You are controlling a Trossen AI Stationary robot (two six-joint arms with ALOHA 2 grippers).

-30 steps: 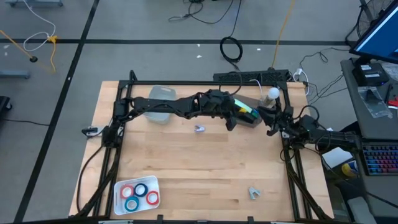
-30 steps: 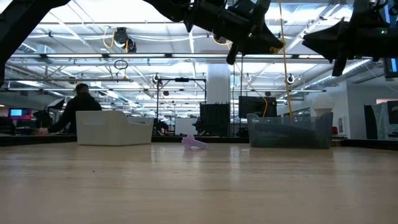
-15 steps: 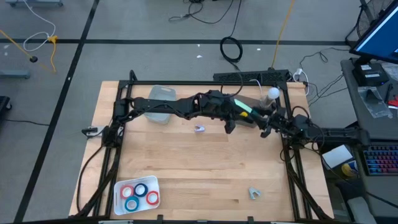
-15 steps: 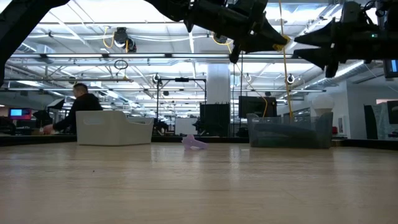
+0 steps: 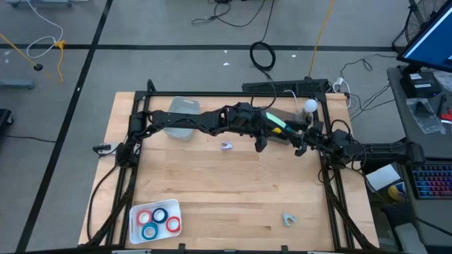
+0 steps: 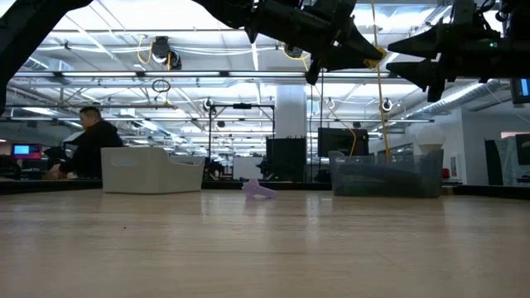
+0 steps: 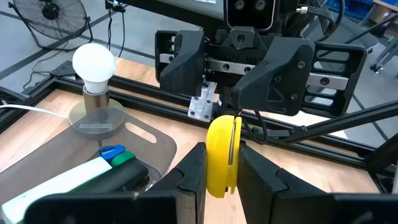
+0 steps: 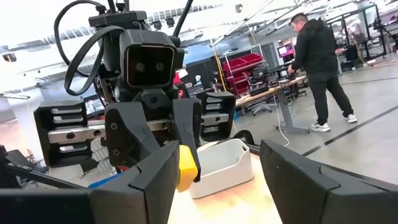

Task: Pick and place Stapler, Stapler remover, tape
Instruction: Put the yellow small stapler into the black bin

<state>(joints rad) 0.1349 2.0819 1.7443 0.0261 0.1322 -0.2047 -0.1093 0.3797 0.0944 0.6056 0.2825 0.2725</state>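
Note:
My left gripper (image 7: 222,155) reaches across the table's far side and is shut on a flat yellow rounded thing (image 7: 222,149), high above the table over a grey bin (image 7: 149,146). My right gripper (image 8: 221,152) is open and faces it closely, a finger on either side of the yellow thing (image 8: 186,167) without touching. Both grippers show high in the low view, the left (image 6: 364,54) and the right (image 6: 406,58). The tape rolls (image 5: 157,220), red and blue, lie in a white tray at the near left. A small purple piece (image 5: 226,146) lies on the table. My left gripper pinches the yellow thing by its two flat faces (image 7: 214,168) between its two fingers, on the end nearest the wrist. The fingers come level from the table's left. The thing stands on edge, lifted clear, its free end toward the right gripper.
The grey bin (image 5: 282,128) holds a white and green thing (image 7: 74,180). A light bulb on a stand (image 5: 308,106) is at the far right. A clear bin (image 5: 182,116) stands at the far left. A small grey piece (image 5: 288,219) lies near the front right. A person (image 6: 87,149) is beyond the table.
My right gripper has moved toward the table's left, closing in on the left gripper and the yellow thing. The person beyond the table has moved left.

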